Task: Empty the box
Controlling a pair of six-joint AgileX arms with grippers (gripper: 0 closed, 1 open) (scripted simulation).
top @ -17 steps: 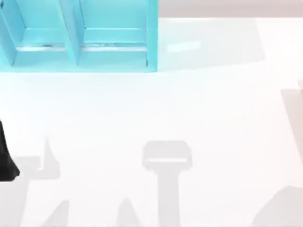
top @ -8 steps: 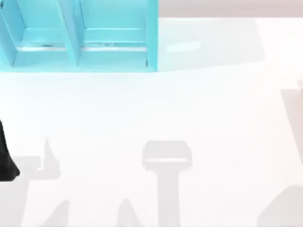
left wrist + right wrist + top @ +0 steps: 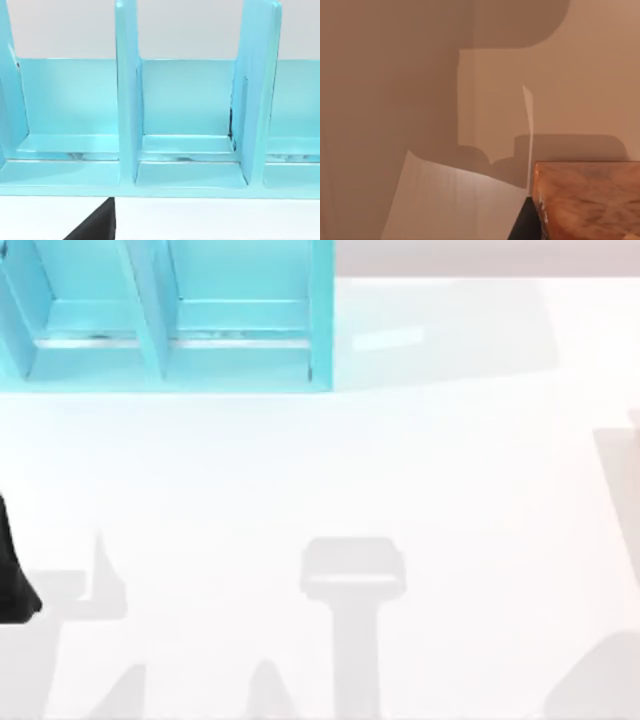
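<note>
White surface (image 3: 420,470), crossed by grey shadows. Turquoise box (image 3: 322,320) at the far left corner, split by upright dividers into compartments with bare floors. Left arm (image 3: 12,580) parked at the left edge, facing the box. Dark sliver of left claw (image 3: 95,227) just before the box front; cannot tell how far open. Right claw (image 3: 524,224) beside a brown block (image 3: 590,200); likewise cannot tell.

The white table (image 3: 400,470) is viewed from directly overhead. The turquoise rack (image 3: 170,320) at its far left is faced closely by the left wrist camera; a brown surface (image 3: 590,200) is faced closely by the right wrist camera.
</note>
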